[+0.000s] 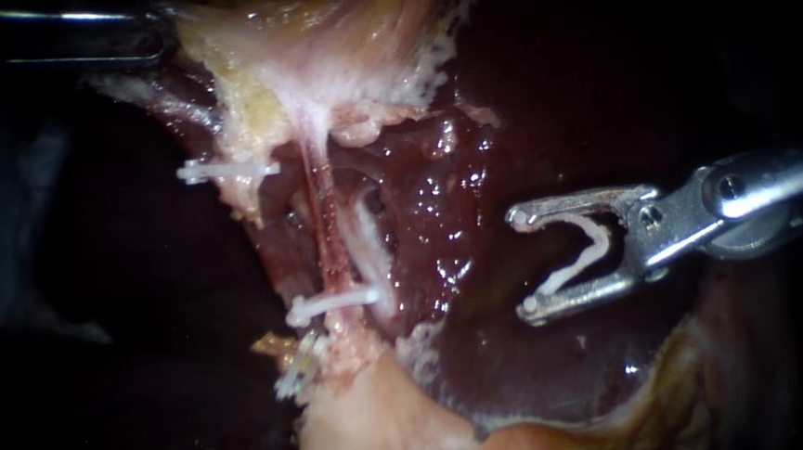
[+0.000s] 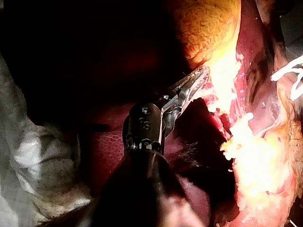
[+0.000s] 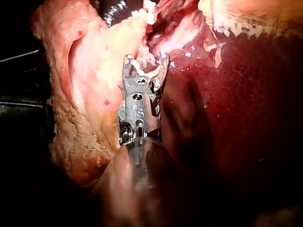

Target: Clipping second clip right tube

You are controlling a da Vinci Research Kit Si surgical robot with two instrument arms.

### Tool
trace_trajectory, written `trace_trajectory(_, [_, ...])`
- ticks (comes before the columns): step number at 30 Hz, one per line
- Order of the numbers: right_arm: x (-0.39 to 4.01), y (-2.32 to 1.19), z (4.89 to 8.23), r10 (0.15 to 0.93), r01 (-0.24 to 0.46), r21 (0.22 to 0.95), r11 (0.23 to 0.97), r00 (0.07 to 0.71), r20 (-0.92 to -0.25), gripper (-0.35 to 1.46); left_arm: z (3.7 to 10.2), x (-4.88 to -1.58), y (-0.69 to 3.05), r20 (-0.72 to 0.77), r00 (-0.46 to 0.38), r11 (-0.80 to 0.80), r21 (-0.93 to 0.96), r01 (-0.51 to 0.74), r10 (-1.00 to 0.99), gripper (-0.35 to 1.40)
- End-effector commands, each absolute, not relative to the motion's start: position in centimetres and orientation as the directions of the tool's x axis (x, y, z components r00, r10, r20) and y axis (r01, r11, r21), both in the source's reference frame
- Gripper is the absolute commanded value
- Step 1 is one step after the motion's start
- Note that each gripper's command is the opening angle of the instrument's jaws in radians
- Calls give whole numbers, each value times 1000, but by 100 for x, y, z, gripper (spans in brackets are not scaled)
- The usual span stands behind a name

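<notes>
Right instrument (image 1: 523, 264): enters from the right, jaws spread wide over dark liver (image 1: 559, 373), touching no tissue.
New clip (image 1: 582, 253): an open white V seated between those jaws, one leg along each, so both jaws bear on it and carry it.
Right tube (image 1: 367, 246): the reddish strand running far to near at the centre. It lies left of the new clip's open mouth and apart from it, with wet liver between.
Left tube (image 1: 325, 234): already divided, its clipped ends lying left of the right tube.
Middle clip (image 1: 337, 304): closed and white, lying crosswise at the near end of the right tube. Which tube it pinches cannot be told.
Far clip (image 1: 228, 170): closed and white, crosswise on a yellowish flap left of the right tube, toward its far end.
Near clip (image 1: 296, 369): white and partly buried, at the left edge of the tissue nearer than the middle clip.
Left instrument (image 2: 202, 75): comes in from the far left in the endoscope view, its tip hidden there. The left wrist view shows its jaws drawn together on the edge of the pale tissue (image 1: 317, 54), gripping it.
Pale tissue: a cream and yellow sheet fanning out across the far side, narrowing toward the right tube.
Right wrist view: the clip-bearing jaws point at pale, ragged tissue just ahead, with a fatty lobe on one side and smooth liver on the other.
</notes>
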State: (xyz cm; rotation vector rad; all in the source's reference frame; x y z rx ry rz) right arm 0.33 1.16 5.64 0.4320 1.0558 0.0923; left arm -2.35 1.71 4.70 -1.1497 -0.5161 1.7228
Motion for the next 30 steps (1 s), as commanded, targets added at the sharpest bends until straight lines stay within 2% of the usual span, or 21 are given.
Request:
trace_trajectory(1, [38, 115, 565, 299, 124, 407, 905, 498, -814, 50, 473, -237, 170, -465, -87, -445, -752, -487, 881, -35])
trace_trajectory(7, [70, 117, 570, 464, 33, 541, 840, 474, -749, 50, 474, -238, 169, -466, -86, -445, -750, -490, 881, -35])
trace_trajectory(9, [83, 117, 574, 497, 13, 569, 823, 470, -730, 50, 474, -238, 168, -466, -86, -445, -750, -490, 881, -35])
trace_trajectory(18, [139, 104, 620, 581, -27, 644, 765, 460, -671, 49, 474, -241, 166, -466, -87, -445, -751, -488, 881, -35])
trace_trajectory(22, [155, 105, 640, 600, -42, 655, 754, 448, -663, 49, 474, -242, 165, -466, -87, -446, -752, -486, 881, -35])
trace_trajectory(30, [180, 109, 665, 663, -22, 714, 699, 393, -637, 50, 475, -242, 164, -466, -87, -446, -751, -487, 880, -35])
